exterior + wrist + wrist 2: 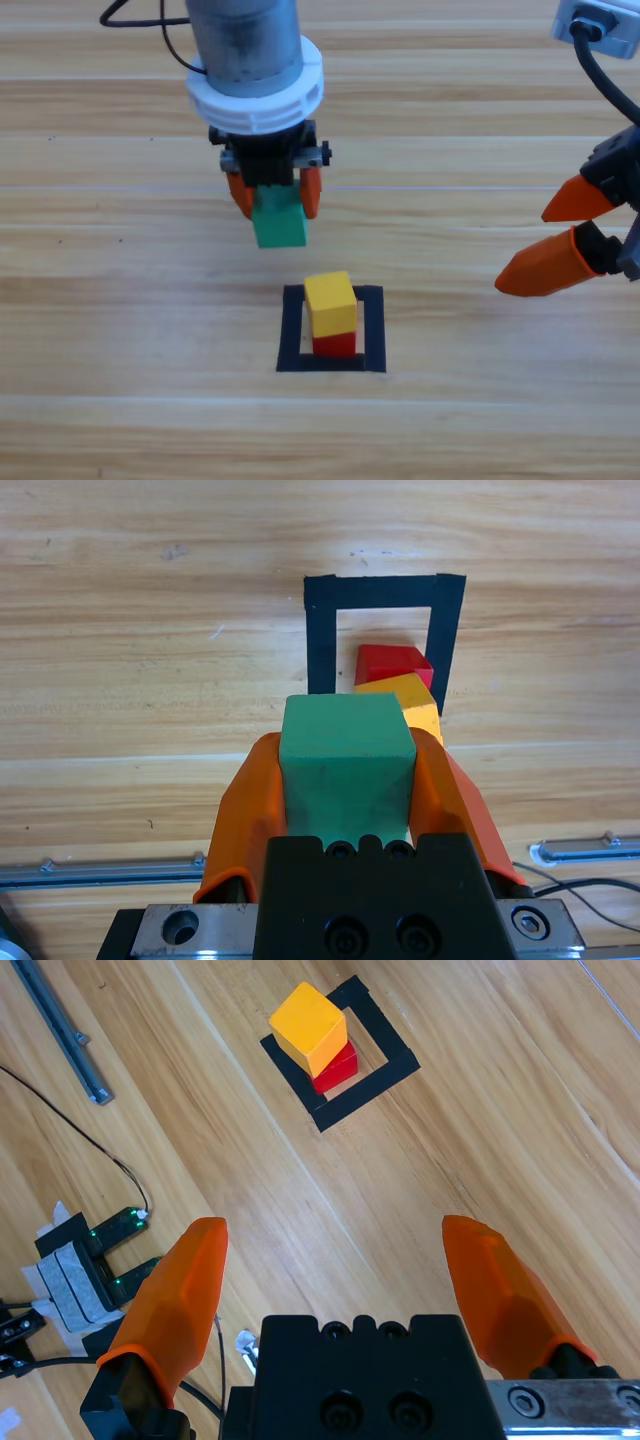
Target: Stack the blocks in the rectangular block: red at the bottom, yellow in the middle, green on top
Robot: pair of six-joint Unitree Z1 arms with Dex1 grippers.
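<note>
- Now the left claw (273, 193) grips the green cube (279, 222) above the bench (120, 330), just behind the tape square (373, 330).
- Yellow cube (331, 303) sits twisted on the red cube (335, 345) inside it.
- Right claw (568, 238) waits open at the right edge.

arms grey | gripper (274, 195) jaws orange | gripper body black, screws

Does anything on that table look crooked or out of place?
Slightly. The yellow cube sits on the red cube inside the black tape square, but twisted, not squared with it. Otherwise nothing odd: the left claw holds the green cube; the right claw waits open.
</note>
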